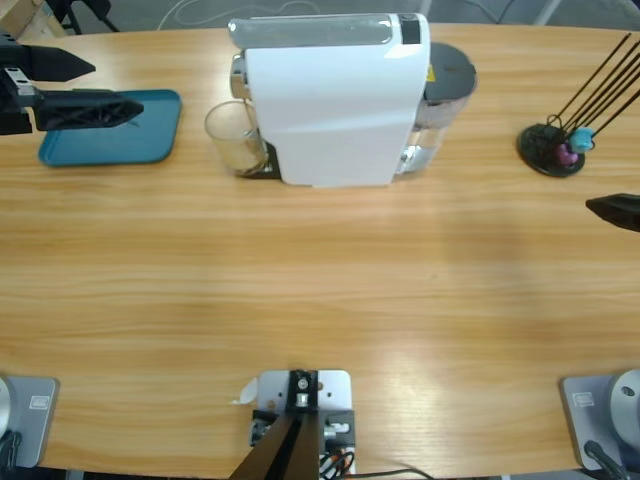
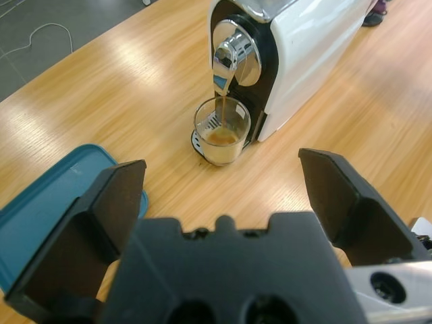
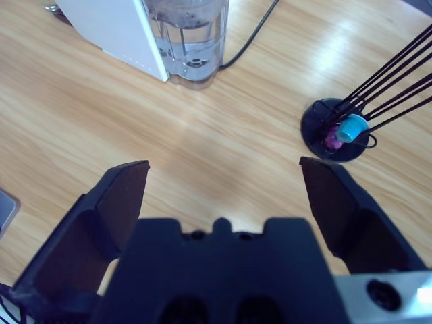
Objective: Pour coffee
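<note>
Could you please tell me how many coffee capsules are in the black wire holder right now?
2: a blue capsule and a pink capsule, touching, at the bottom of the holder on the table's right end. More may be hidden behind the wires.

From above, the coffee machine (image 1: 335, 100) hides its own spout, and the right pincer (image 1: 615, 210) is cut off by the edge.

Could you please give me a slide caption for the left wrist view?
Coffee streams from the white coffee machine into a glass tumbler beyond the open left end effector.
</note>
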Controlling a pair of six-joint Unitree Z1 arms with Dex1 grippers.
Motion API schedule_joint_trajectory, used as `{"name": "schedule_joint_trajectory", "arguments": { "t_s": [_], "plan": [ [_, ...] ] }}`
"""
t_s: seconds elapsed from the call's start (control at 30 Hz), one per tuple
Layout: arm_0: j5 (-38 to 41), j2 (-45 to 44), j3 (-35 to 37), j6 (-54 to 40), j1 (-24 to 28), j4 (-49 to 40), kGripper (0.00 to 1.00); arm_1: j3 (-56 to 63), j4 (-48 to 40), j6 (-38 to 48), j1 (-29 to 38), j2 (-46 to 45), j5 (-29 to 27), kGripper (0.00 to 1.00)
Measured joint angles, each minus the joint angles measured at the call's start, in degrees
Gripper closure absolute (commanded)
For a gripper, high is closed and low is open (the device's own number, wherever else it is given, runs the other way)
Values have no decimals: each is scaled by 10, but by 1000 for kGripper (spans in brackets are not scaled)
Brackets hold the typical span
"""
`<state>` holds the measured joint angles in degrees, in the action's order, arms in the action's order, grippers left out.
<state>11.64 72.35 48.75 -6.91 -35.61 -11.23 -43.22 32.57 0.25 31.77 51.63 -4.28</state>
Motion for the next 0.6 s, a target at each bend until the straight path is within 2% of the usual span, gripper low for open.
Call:
{"name": "schedule_joint_trajectory", "arguments": {
  "t_s": [0.6],
  "plan": [
    [1,3,-12,-1,-6,1,0,0,0,0,0,4,0,0]
  ]
}}
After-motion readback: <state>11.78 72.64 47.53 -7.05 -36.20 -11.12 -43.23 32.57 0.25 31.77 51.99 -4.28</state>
